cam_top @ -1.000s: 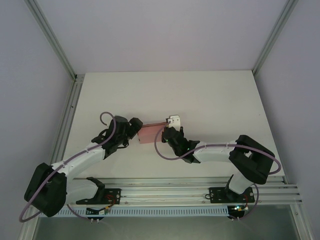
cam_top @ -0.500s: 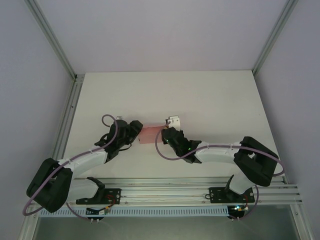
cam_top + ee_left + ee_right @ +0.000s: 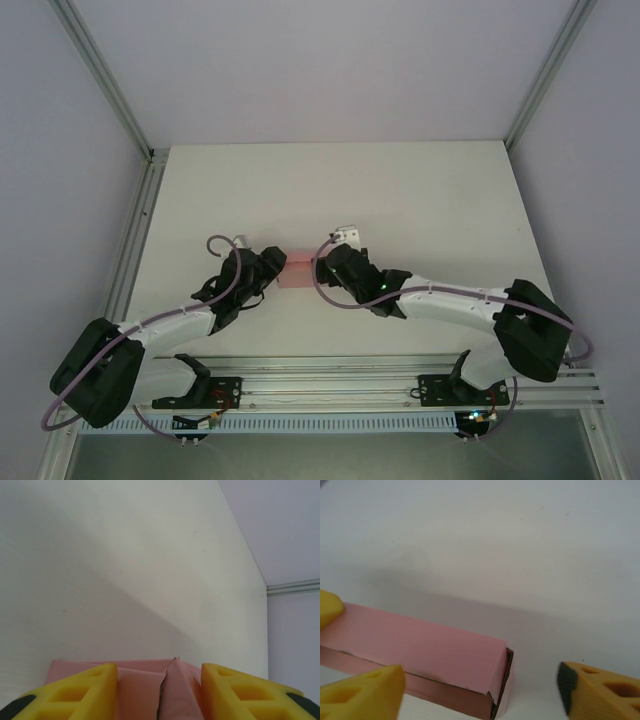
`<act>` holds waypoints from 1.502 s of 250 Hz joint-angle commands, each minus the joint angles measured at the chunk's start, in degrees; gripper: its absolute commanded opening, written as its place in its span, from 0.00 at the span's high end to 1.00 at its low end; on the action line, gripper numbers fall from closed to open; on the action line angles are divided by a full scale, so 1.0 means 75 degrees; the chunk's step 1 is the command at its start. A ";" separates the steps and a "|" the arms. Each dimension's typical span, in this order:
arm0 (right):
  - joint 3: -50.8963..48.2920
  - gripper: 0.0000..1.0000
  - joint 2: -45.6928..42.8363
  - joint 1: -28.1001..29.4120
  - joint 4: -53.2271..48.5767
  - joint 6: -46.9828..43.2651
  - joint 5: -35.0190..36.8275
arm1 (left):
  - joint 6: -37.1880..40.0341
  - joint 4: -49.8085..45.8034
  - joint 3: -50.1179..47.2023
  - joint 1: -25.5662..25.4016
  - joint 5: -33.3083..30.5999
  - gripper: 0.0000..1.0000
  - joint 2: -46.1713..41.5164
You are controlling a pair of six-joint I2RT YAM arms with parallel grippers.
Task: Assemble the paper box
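The paper box (image 3: 298, 270) is a small flat pale pink box lying on the white table between the two grippers. My left gripper (image 3: 272, 266) holds its left end. In the left wrist view the yellow fingers (image 3: 80, 690) stand on either side of the paper box (image 3: 145, 690), touching it, and a torn seam runs up its end flap. My right gripper (image 3: 325, 262) is at the box's right end. In the right wrist view the right gripper (image 3: 481, 675) is open wide, and the box's right end (image 3: 445, 650), slightly gaping at its flap, lies between the fingers.
The white table (image 3: 420, 200) stretches bare behind and to both sides of the box. Metal frame posts (image 3: 110, 90) rise at the back corners. A rail (image 3: 330, 380) with the arm bases runs along the near edge.
The right arm has opened its gripper wide at the box's right end. The left gripper has shifted slightly right with the box, which has barely moved.
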 commanded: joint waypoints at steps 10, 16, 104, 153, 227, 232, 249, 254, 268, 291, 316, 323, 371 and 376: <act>-0.0148 0.13 -0.0446 -0.0269 0.0680 -0.0020 -0.0333 | 0.0391 -0.1176 -0.0548 -0.0069 -0.0115 0.55 0.0347; -0.0135 0.13 -0.0413 -0.0378 0.0674 0.0009 -0.0447 | 0.0400 -0.1120 -0.0557 -0.0066 -0.0091 0.55 0.0372; -0.0757 0.34 0.0626 -0.1171 0.1038 0.0360 -0.1775 | 0.0467 -0.1184 -0.0524 -0.0086 -0.0036 0.55 0.0403; -0.1966 0.45 0.0999 -0.1180 0.1737 0.0519 -0.1625 | 0.0466 -0.1322 -0.0582 -0.0081 -0.0030 0.55 0.0251; -0.2645 0.49 0.1153 -0.1170 0.2214 0.0476 -0.1459 | 0.0491 -0.1657 -0.0310 -0.0080 0.0050 0.40 -0.0491; -0.2666 0.50 0.1171 -0.1166 0.2263 0.0476 -0.1470 | 0.0512 -0.1642 -0.0296 -0.0078 0.0030 0.39 -0.0546; -0.2714 0.50 0.1251 -0.1161 0.2343 0.0488 -0.1489 | 0.0454 -0.1601 -0.0241 -0.0050 0.0006 0.33 -0.0753; -0.2718 0.50 0.1275 -0.1162 0.2376 0.0499 -0.1494 | 0.0474 -0.1576 -0.0206 -0.0042 0.0008 0.32 -0.0801; -0.2704 0.50 0.1323 -0.1169 0.2413 0.0500 -0.1552 | 0.0528 -0.1541 -0.0120 0.0027 0.0054 0.27 -0.0906; -0.2628 0.50 0.1371 -0.1158 0.2403 0.0476 -0.1618 | 0.0570 -0.1526 -0.0014 0.0250 0.0248 0.26 -0.1038; -0.2544 0.50 0.1395 -0.1193 0.2319 0.0465 -0.1666 | 0.0447 -0.1287 -0.0222 0.0476 0.0698 0.26 -0.1116; -0.2532 0.50 0.1404 -0.1164 0.2302 0.0452 -0.1681 | 0.0402 -0.1216 -0.0314 0.0536 0.0776 0.26 -0.1137; -0.2461 0.50 0.1495 -0.1167 0.2214 0.0535 -0.1757 | 0.0678 -0.0299 -0.1002 0.0690 0.1160 0.35 -0.1062; -0.2461 0.50 0.1497 -0.1163 0.2208 0.0541 -0.1757 | 0.0767 -0.0328 -0.0995 0.0696 0.1200 0.39 -0.1029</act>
